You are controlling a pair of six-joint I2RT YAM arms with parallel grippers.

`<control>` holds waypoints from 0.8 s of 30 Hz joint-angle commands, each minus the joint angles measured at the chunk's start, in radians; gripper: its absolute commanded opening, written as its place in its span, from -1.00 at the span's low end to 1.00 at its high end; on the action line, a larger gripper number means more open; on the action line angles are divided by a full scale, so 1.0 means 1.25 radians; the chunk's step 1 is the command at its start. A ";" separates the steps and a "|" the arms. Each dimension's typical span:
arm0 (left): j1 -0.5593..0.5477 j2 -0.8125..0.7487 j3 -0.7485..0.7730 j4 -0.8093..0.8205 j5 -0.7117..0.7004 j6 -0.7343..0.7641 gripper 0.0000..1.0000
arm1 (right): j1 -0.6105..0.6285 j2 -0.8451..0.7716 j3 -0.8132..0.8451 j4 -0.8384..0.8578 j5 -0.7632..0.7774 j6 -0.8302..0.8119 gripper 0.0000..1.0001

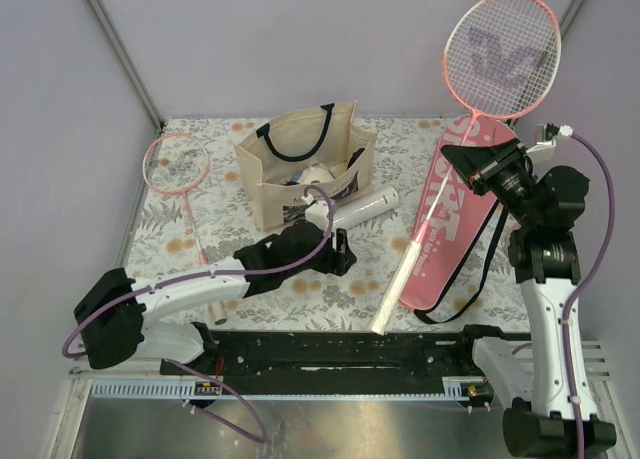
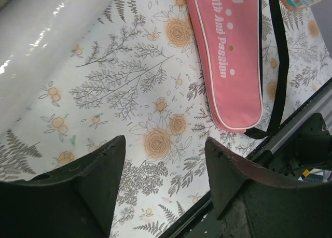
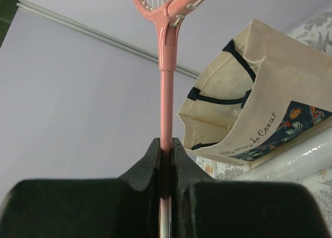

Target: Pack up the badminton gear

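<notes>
Grip check, both arms. Right pincer (image 3: 166, 147) is clamped on the pink shaft of one racket (image 1: 497, 57), its jaws all but meeting around it. Gripping at the shaft keeps the wide head high in the air and the white handle slanting down alongside the pink cover (image 1: 460, 229), which lies flat on the desk (image 1: 150, 224). My reading: this tilt sets the racket up for feeding into the cover. I cannot tell whether the handle touches the cover.

Left pincer (image 2: 165, 142) hangs low over the desk, jaws wide apart and nothing between them. The white tube (image 1: 365, 207) is just beside it, but my next pick is probably the held racket's white handle. The second racket (image 1: 178, 164) lies flat on the left, beside the tote bag (image 1: 262, 184), not yet packed.
</notes>
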 commanded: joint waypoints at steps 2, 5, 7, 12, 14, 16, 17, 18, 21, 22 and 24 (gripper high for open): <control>-0.050 0.127 0.088 0.096 -0.034 -0.006 0.31 | -0.003 -0.083 0.052 -0.079 0.044 -0.039 -1.00; -0.082 0.206 0.126 0.103 -0.066 -0.020 0.30 | -0.003 -0.100 0.046 -0.080 0.047 -0.035 -1.00; -0.098 0.257 0.148 0.120 -0.070 -0.029 0.28 | -0.004 -0.113 0.039 -0.081 0.046 -0.035 -1.00; -0.131 0.359 0.205 0.152 -0.082 -0.029 0.23 | -0.003 -0.146 0.023 -0.088 0.058 -0.046 -1.00; -0.142 0.403 0.228 0.152 -0.077 -0.025 0.22 | -0.003 -0.148 0.015 -0.090 0.059 -0.056 -1.00; -0.153 0.429 0.245 0.156 -0.080 -0.023 0.21 | -0.003 -0.153 0.005 -0.095 0.068 -0.059 -1.00; -0.158 0.446 0.251 0.166 -0.078 -0.018 0.21 | -0.003 -0.157 -0.001 -0.093 0.075 -0.061 -1.00; -0.163 0.455 0.256 0.172 -0.082 -0.018 0.21 | -0.003 -0.162 -0.004 -0.093 0.081 -0.061 -1.00; -0.171 0.494 0.293 0.137 -0.087 -0.016 0.20 | -0.003 -0.170 -0.003 -0.093 0.089 -0.069 -1.00; -0.174 0.508 0.314 0.118 -0.088 -0.016 0.20 | -0.003 -0.173 -0.004 -0.093 0.092 -0.075 -1.00; -0.179 0.521 0.314 0.127 -0.089 -0.017 0.20 | -0.003 -0.174 -0.004 -0.102 0.098 -0.085 -1.00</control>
